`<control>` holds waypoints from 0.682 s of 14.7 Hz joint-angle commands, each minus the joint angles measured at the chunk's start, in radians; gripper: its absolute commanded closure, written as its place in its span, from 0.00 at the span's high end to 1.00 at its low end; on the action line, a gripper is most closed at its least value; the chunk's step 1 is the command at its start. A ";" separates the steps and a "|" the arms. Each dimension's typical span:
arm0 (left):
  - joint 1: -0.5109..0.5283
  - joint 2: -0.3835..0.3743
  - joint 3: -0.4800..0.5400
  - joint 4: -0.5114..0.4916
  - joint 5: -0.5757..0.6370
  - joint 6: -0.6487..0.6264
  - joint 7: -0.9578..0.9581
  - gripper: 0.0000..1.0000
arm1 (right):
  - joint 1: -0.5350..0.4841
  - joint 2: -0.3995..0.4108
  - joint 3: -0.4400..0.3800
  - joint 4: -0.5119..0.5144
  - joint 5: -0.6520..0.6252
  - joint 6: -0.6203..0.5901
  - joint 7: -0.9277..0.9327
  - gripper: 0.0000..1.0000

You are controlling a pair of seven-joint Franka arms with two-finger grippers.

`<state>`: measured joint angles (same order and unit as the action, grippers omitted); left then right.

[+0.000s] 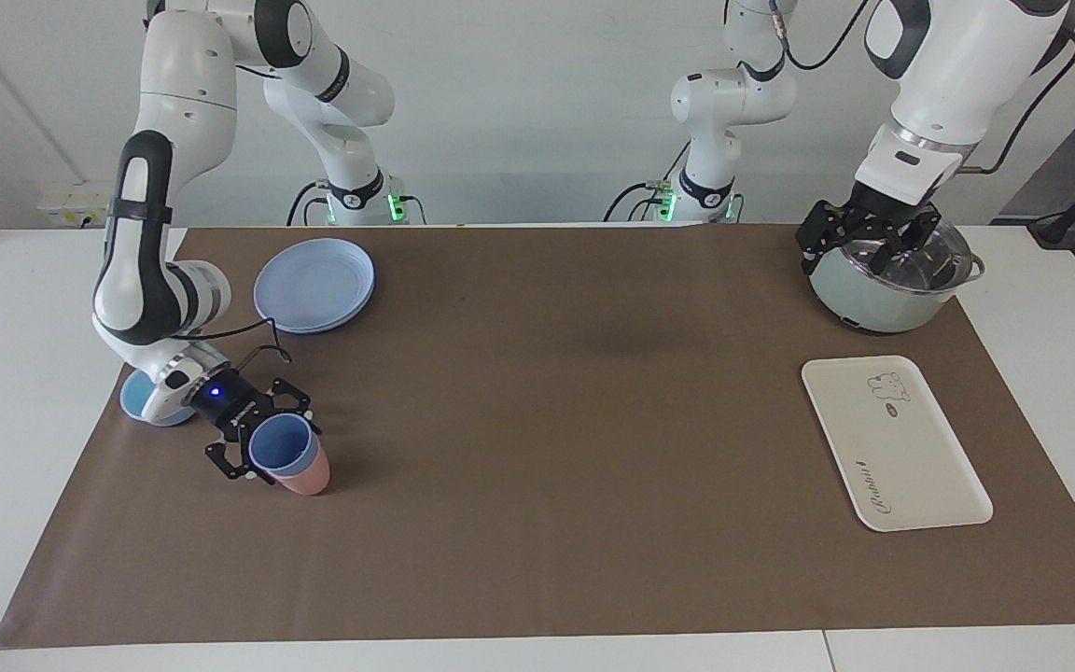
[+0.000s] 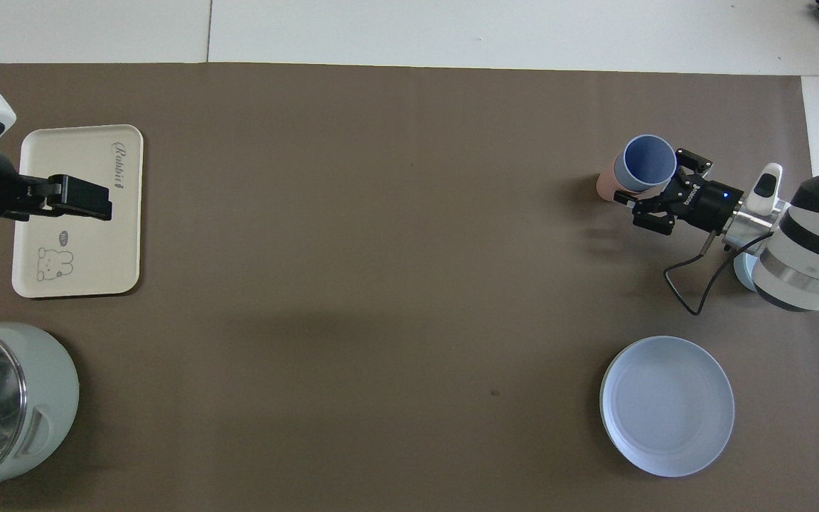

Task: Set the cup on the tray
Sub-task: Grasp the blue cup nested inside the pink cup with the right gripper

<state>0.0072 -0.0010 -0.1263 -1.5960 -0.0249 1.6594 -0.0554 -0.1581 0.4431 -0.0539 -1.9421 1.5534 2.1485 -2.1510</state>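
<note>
Early in the task. Right jaws open around the blue cup, upright against a pink cup. Left jaws, open, waiting over a pot. Still left: carrying across the table to the tray.

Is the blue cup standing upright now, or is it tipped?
Standing upright. In both views the blue cup shows its open mouth upward, between the right gripper's open jaws against the pink cup.
</note>
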 commanded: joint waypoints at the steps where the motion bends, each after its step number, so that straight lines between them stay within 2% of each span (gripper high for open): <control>1: 0.005 -0.037 0.004 -0.050 -0.007 0.033 0.017 1.00 | 0.008 -0.001 0.002 -0.011 0.045 0.019 -0.040 1.00; 6: 0.004 -0.037 0.004 -0.055 -0.007 0.040 0.016 1.00 | 0.032 -0.001 0.002 -0.018 0.085 0.045 -0.067 0.98; 7: 0.004 -0.037 0.004 -0.055 -0.007 0.040 0.016 1.00 | 0.031 0.000 0.002 -0.015 0.085 0.045 -0.084 0.65; 8: 0.004 -0.037 0.004 -0.055 -0.007 0.040 0.016 1.00 | 0.029 0.000 0.002 -0.012 0.085 0.047 -0.102 0.01; 10: 0.001 -0.037 0.004 -0.055 -0.007 0.040 0.016 1.00 | 0.026 -0.001 0.002 -0.009 0.085 0.048 -0.095 0.00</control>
<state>0.0075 -0.0011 -0.1262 -1.6036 -0.0249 1.6730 -0.0554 -0.1285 0.4433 -0.0546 -1.9486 1.6051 2.1819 -2.2101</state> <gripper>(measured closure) 0.000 0.159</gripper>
